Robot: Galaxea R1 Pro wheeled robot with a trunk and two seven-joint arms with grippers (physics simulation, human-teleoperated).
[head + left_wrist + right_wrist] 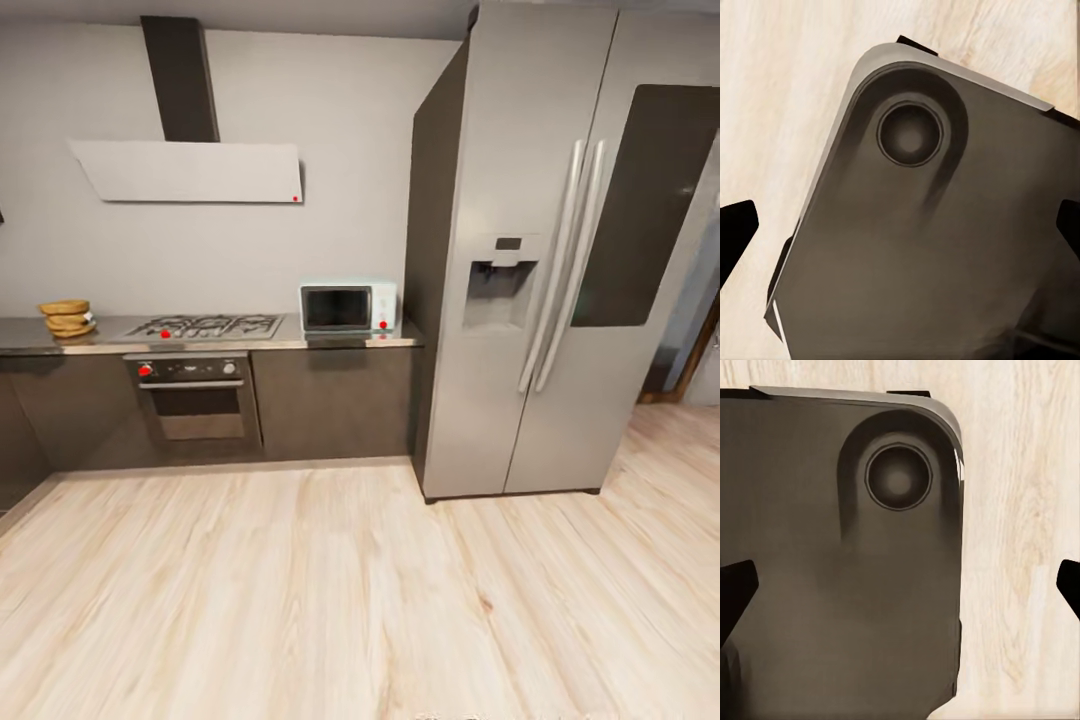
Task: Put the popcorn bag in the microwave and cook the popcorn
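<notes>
Pale wooden floor (300,600) lies nearest, running to the dark cabinets. Both wrist views look down on the robot's dark base (930,247) over that floor; the left gripper (900,225) and right gripper (900,585) have fingertips spread wide at the picture edges, holding nothing. Farther off, the countertop (290,343) carries a gas hob (205,326) above an oven (192,395). At its right end stands the microwave (347,307), door closed, beside a tall fridge (540,250). At the far left sits something tan, perhaps the popcorn bag (68,319); too small to tell.

microwave (348,307): mint, door shut | on countertop (290,343); beside fridge (540,250)
</notes>
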